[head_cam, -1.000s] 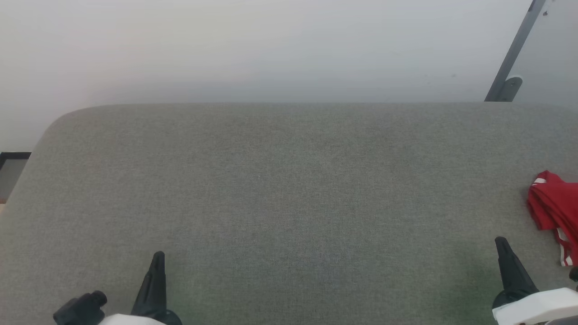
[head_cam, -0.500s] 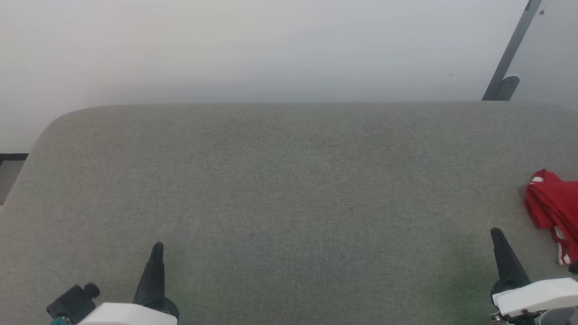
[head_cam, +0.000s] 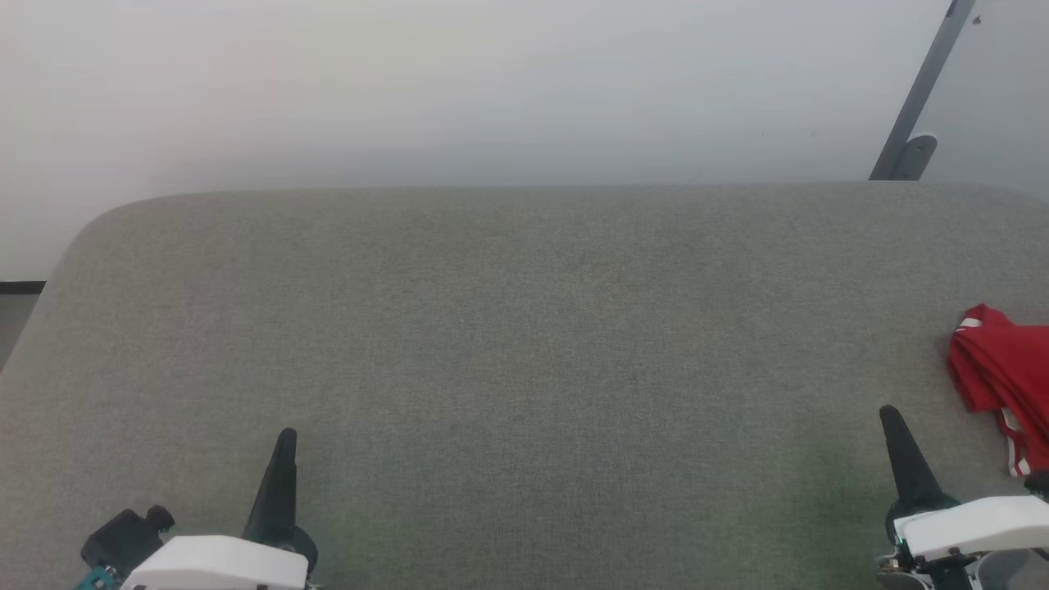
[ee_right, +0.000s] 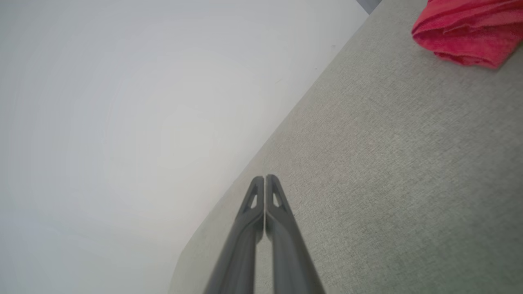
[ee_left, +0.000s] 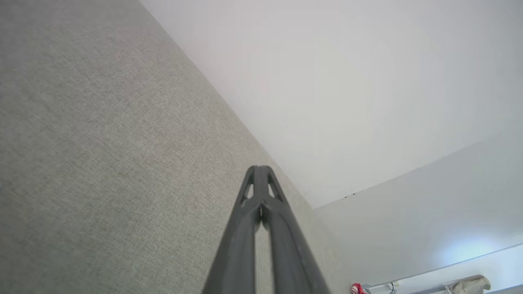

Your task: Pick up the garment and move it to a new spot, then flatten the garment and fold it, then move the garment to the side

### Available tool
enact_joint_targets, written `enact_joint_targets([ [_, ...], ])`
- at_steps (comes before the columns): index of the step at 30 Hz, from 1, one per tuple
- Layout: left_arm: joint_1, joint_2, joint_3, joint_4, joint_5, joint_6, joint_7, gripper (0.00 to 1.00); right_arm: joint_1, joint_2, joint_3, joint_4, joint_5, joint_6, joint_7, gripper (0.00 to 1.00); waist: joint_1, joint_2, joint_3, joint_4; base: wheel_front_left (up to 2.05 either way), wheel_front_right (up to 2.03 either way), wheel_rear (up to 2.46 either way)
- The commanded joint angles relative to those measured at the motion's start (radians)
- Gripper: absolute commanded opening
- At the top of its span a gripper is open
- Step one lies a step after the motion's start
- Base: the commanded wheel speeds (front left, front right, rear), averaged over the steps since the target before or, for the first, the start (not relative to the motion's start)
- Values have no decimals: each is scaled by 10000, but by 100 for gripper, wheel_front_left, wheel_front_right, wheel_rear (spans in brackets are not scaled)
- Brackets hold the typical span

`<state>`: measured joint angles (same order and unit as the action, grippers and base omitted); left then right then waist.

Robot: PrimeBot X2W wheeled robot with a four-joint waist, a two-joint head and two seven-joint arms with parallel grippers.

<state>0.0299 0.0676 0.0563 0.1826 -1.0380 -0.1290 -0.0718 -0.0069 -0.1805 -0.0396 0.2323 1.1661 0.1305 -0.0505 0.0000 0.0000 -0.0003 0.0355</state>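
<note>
Nearest, at the lower left of the head view: left gripper (head_cam: 285, 436), dark fingers pressed together to a single point, aimed away over the grey fabric surface (head_cam: 524, 328). Confirmed in the left wrist view: tips meeting, nothing between them, nothing held. White wrist housing (head_cam: 217, 561) beneath it. Small black fitting (head_cam: 123, 537) just to its left.

Same near band, lower right: right gripper (head_cam: 890, 416), likewise closed tip to tip and empty. Confirmed in the right wrist view: fingers side by side with only a hairline seam, poised over the fabric. No contact with the fabric.

Next out, at the right edge of the head view: the garment (head_cam: 1001, 373), red, bunched in loose folds, with white-and-red striped trim along its near side. Lying on the fabric surface, beyond and to the right of the right gripper, near it but apart. Partly cut off by the frame edge.

Middle ground: fabric surface, with a rounded corner at far left.

Farthest: pale wall (head_cam: 492, 82) behind the surface's far edge. Slanted grey metal strut (head_cam: 922, 82) with a rounded foot at upper right. Dark strip (head_cam: 20, 287) at the left edge.
</note>
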Motion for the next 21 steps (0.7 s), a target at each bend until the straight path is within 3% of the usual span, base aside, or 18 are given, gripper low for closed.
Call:
enact_joint_targets([
  [1,-314,75,47,-60,-337,-14,80,0,-276,36,-103,-70,277,3,104,0,0,0,0,-8,0,0,0],
  [21,-696,73,127,167,-2234,-19,602,0,-525,449,-314,-3,1684,3,625,0,0,0,10,-102,0,0,0],
])
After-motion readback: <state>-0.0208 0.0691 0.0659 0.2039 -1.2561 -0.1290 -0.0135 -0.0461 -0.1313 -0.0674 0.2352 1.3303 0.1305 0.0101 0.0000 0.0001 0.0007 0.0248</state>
